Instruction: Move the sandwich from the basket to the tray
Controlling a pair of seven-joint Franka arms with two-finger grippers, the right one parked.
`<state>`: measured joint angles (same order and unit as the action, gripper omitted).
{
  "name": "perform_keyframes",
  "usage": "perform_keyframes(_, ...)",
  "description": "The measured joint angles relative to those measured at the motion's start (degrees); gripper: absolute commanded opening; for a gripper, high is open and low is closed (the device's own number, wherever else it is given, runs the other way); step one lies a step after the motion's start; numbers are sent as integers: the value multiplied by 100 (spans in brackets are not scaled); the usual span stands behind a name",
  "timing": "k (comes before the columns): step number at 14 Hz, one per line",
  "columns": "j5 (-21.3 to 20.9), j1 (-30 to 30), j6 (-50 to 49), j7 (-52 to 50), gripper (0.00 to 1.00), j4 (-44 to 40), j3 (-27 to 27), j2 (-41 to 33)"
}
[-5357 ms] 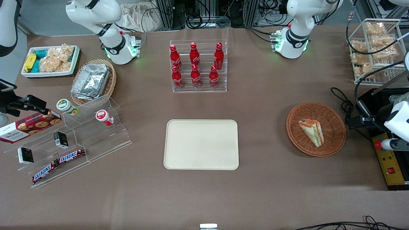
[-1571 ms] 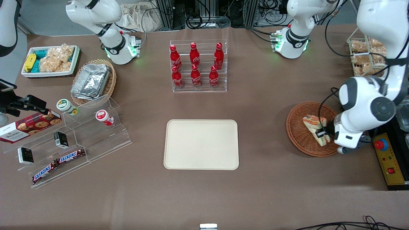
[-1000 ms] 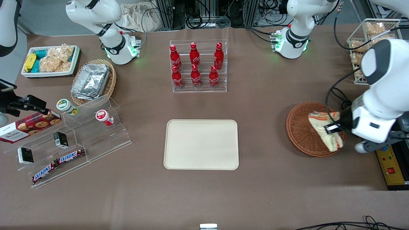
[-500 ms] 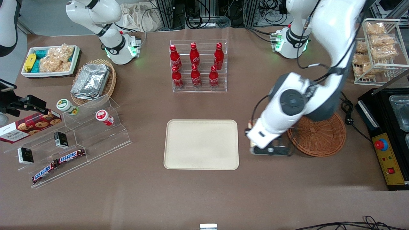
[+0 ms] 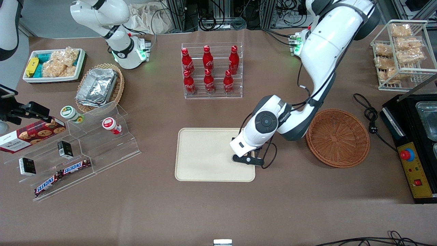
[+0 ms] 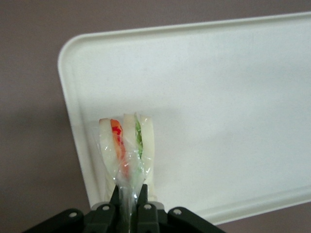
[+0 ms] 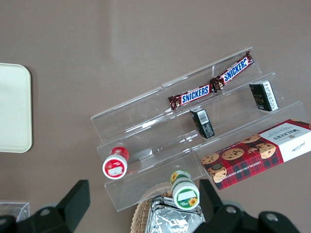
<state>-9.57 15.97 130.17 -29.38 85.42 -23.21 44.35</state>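
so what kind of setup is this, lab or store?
Likely a lab mock-up of a snack shop: Coca-Cola bottles on an acrylic rack, Snickers bars on risers. The left end effector holds the sandwich above the tray.

Sandwich (image 6: 127,145) out of basket (image 5: 338,137), tool (image 6: 129,196)-clamped, now above tray (image 5: 205,155).

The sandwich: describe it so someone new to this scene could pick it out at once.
Find the cream tray in the middle of the table; the working arm's gripper hangs over its end nearest the empty reddish-brown basket. Pinched between its jaws is the sandwich, pale bread with red and green filling in clear wrap, the only food over the tray.
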Motion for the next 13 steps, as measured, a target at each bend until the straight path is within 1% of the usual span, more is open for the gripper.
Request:
perform_keyframes(1, -5, 20, 64, 5, 46, -21, 0, 112)
perform_keyframes(2, -6, 23, 107, 7, 96, -40, 0, 188)
perform_keyframes(3, -6, 21, 118, 7, 99, -57, 6, 224)
perform_keyframes(7, -5, 11, 48, -52, 99, -249, 12, 197)
perform_keyframes(8, -5, 3, -151, -89, 99, -357, 12, 136)
perform_keyframes(10, -5, -70, -882, -144, 99, -600, 25, -136)
perform_keyframes(13, -4, -476, -1771, -133, 99, -730, 36, -904)
